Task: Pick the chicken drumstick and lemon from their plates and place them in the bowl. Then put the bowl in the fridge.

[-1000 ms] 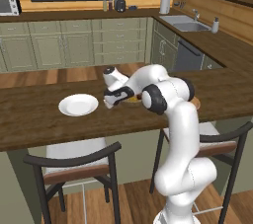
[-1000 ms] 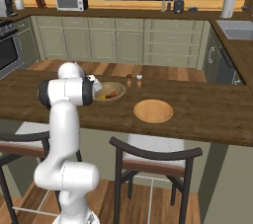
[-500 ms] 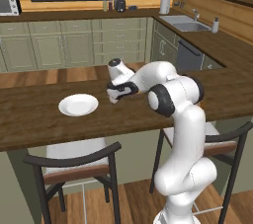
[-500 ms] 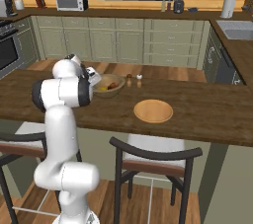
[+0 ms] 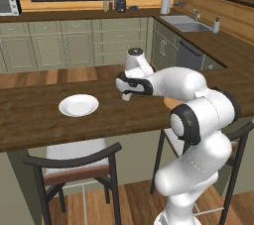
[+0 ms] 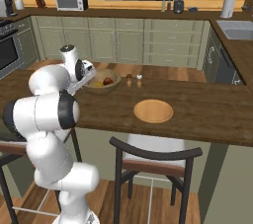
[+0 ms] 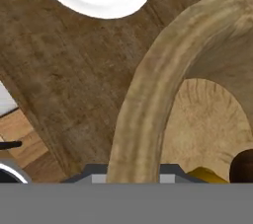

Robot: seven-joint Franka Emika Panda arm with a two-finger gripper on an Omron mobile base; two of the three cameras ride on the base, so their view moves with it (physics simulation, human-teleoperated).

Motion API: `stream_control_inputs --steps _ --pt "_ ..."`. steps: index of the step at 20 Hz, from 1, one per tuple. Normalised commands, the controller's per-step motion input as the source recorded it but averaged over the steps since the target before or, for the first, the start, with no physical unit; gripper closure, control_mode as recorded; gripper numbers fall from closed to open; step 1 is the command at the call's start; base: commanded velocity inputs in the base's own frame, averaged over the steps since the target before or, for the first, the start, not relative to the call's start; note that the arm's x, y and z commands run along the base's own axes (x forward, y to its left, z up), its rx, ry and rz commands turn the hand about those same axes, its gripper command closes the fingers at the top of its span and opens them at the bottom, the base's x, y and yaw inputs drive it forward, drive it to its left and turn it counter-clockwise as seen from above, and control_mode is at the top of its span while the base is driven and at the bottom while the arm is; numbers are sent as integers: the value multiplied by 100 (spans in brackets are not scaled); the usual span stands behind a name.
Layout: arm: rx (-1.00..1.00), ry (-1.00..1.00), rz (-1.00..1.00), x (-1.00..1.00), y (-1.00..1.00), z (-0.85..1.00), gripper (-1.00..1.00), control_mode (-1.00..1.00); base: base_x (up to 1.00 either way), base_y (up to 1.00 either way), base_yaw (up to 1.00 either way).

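Observation:
My gripper (image 7: 131, 172) is shut on the near rim of the wooden bowl (image 7: 148, 94), with one jaw on each side of the rim. Inside the bowl a bit of the yellow lemon (image 7: 203, 174) shows beside the dark brown chicken drumstick (image 7: 244, 167). From the right base view the bowl (image 6: 105, 82) hangs just above the counter at the gripper (image 6: 90, 77), with yellow and reddish food in it. The white plate (image 5: 78, 105) and the wooden plate (image 6: 153, 111) lie bare. In the left base view the gripper (image 5: 127, 92) hides the bowl. The fridge is out of view.
Two small shakers (image 6: 134, 80) stand just right of the bowl. The dark wooden counter (image 6: 197, 114) runs left to right, with stools (image 6: 153, 156) along its near edge. Green cabinets, a sink (image 5: 184, 23) and a microwave (image 6: 71, 2) line the far walls.
The hand has risen and swung a little to the left with the bowl in it, so the bowl sits higher and farther back over the counter. The elbow has swung outward.

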Motion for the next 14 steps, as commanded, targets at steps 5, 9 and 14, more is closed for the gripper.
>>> stream_control_inputs --steps 5,9,14 --pt "1 1 63 -100 -35 48 100 -100 0 0 0" --pt "-7 0 68 -95 -29 29 100 -100 0 0 0" --pt "-11 -25 30 -99 -42 2 100 -100 0 0 0"
